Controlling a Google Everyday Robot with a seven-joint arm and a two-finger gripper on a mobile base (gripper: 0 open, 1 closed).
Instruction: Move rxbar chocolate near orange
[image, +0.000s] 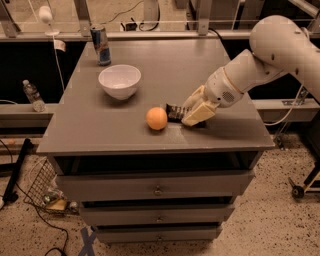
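Note:
The orange (156, 118) sits on the grey cabinet top (100, 130) near its front edge. Just right of it lies the rxbar chocolate (175, 112), a dark flat bar, its left end right up against the orange. My gripper (195, 111) is down at the bar's right end, with its cream-coloured fingers (199, 114) on either side of the bar and covering that end. The white arm reaches in from the upper right.
A white bowl (119, 81) stands behind and left of the orange. A blue-silver drink can (101, 45) stands at the back left. Drawers sit below the cabinet top. A water bottle (33, 95) stands on a ledge and cables lie on the floor at left.

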